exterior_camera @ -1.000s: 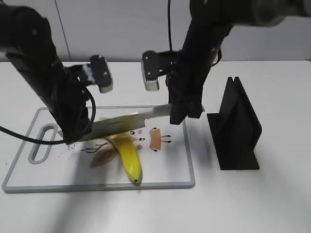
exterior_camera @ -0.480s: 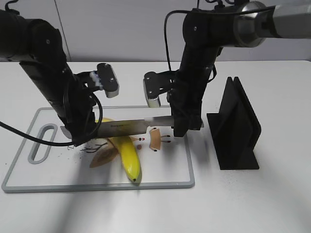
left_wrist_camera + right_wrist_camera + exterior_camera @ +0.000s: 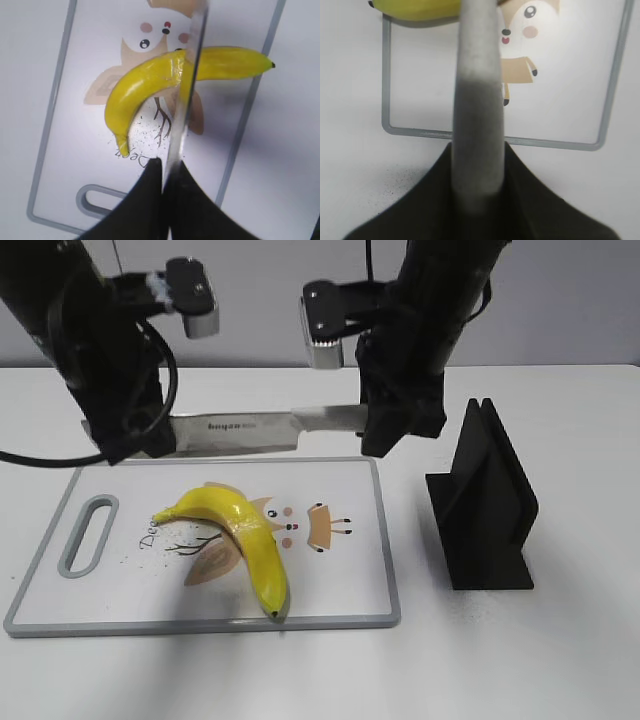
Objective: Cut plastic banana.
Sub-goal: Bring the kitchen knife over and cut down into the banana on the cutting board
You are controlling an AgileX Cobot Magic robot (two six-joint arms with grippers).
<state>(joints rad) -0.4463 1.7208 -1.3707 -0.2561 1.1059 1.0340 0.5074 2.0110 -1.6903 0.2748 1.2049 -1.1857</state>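
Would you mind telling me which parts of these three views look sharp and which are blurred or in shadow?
Exterior view: the banana and cutting board are sharp, with soft arm shadows on the board. Left wrist view: the banana is clear, but the knife blade and the dark left gripper are smeared. Right wrist view: the knife handle and right gripper are heavily out of focus; the board's cartoon prints stay readable.
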